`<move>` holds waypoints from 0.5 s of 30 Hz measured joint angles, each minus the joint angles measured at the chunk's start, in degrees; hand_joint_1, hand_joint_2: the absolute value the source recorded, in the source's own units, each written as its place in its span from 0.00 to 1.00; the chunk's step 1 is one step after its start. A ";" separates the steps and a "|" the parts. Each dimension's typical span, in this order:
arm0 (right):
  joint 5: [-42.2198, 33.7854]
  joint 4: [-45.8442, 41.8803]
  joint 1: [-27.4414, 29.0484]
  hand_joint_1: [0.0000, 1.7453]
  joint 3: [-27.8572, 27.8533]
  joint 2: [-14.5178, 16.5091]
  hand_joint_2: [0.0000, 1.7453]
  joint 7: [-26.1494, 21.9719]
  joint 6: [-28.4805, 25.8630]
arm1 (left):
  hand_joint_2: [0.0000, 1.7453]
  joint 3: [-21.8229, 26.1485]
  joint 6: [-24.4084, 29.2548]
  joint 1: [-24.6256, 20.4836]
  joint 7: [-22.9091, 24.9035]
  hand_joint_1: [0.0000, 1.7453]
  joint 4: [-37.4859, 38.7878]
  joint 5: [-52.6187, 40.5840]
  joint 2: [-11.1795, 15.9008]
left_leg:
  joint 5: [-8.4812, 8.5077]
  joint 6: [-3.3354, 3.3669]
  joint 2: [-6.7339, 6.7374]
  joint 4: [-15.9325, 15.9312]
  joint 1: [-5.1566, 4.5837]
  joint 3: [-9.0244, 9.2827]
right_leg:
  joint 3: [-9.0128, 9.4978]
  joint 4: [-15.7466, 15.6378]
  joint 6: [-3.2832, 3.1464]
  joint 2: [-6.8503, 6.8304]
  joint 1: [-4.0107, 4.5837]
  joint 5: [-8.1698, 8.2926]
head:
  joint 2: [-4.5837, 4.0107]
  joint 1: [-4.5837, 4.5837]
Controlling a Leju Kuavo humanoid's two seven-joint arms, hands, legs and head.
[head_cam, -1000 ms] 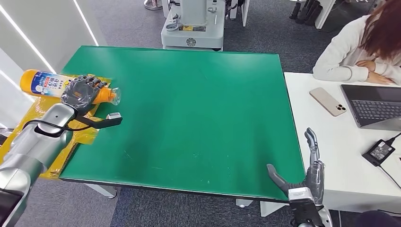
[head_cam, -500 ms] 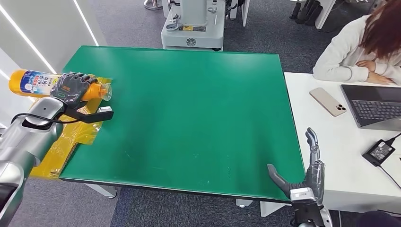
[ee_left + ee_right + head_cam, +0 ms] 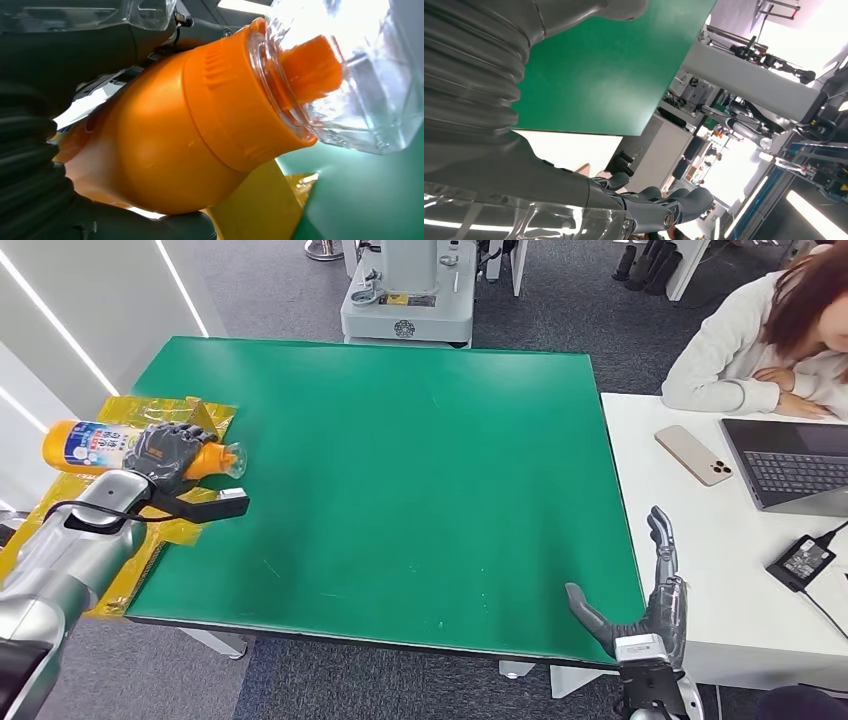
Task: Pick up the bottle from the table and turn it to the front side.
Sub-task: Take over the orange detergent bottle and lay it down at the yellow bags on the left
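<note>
Green table (image 3: 400,470) takes up most of head view, grey carpet around it. Nearest: right hand (image 3: 640,615) at table's near right corner, fingers straight and apart, thumb out, holding nothing; right wrist view shows same hand (image 3: 659,210) w/ fingers extended, green top beyond it.

Left side: left arm comes in from lower left, left hand (image 3: 165,455) wrapped round bottle (image 3: 100,443) near its neck. Bottle is orange w/ white-blue label, lying roughly horizontal, clear cap (image 3: 232,460) pointing toward table centre, base out past table's left edge. Can't tell if it touches anything below; looks lifted. Left wrist view: orange shoulder (image 3: 165,135) and clear cap (image 3: 360,80) up close, dark fingers (image 3: 125,227) clasped under the body.

Under/behind bottle: yellow-taped cardboard box at table's left edge, crinkled.

Right of green table: white desk (image 3: 700,540), touching or just beside it. On it a phone (image 3: 693,454), laptop (image 3: 795,465), black charger (image 3: 800,560) w/ cable. Person (image 3: 760,340) in white top sits at the far side of desk, arms on it.

Far end: grey-white machine base (image 3: 408,290) just beyond table's far edge.
</note>
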 joint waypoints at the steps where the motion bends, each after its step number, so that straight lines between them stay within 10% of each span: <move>1: 0.00 0.00 0.00 0.00 0.01 0.00 1.00 0.00 0.00 | 1.00 0.01 0.13 0.47 -0.01 1.00 0.10 0.07 -0.22 | 0.00 0.00 0.00 0.00 0.00 0.00 | 0.00 0.00 0.00 0.00 0.00 0.00 | 0.00 0.00; 15: 0.36 -0.14 -0.67 0.00 -0.02 0.00 1.00 0.94 0.08 | 1.00 0.00 -1.25 3.46 0.15 1.00 1.26 -1.28 -4.73 | 0.00 0.00 -0.01 0.00 0.00 -0.01 | -0.01 0.00 0.00 0.00 0.00 0.01 | 0.00 0.01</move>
